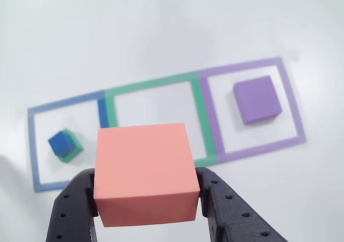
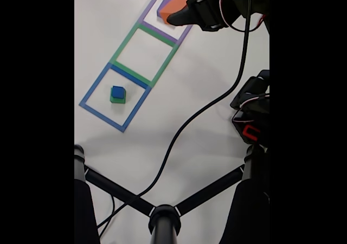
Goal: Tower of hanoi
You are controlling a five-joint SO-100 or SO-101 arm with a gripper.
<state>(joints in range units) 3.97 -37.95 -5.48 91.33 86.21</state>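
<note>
My gripper (image 1: 146, 191) is shut on the salmon-orange block (image 1: 144, 172), held up off the white table between its two black fingers (image 1: 72, 207). In the fixed view the orange block (image 2: 172, 9) hangs over the purple tape square at the top, with the gripper (image 2: 179, 17) around it. The purple block (image 1: 257, 99) lies flat inside the purple outline at the right of the other view. The blue cube (image 1: 61, 143) sits on the green block (image 1: 72, 151) inside the blue outline at the left; the same stack (image 2: 117, 94) shows in the fixed view.
Three taped squares run in a row: blue (image 1: 33, 145), green (image 1: 153, 83) and purple (image 1: 293, 113); nothing lies inside the green one. A black cable (image 2: 217, 100) crosses the table in the fixed view, and a black tripod-like stand (image 2: 162, 217) fills the bottom.
</note>
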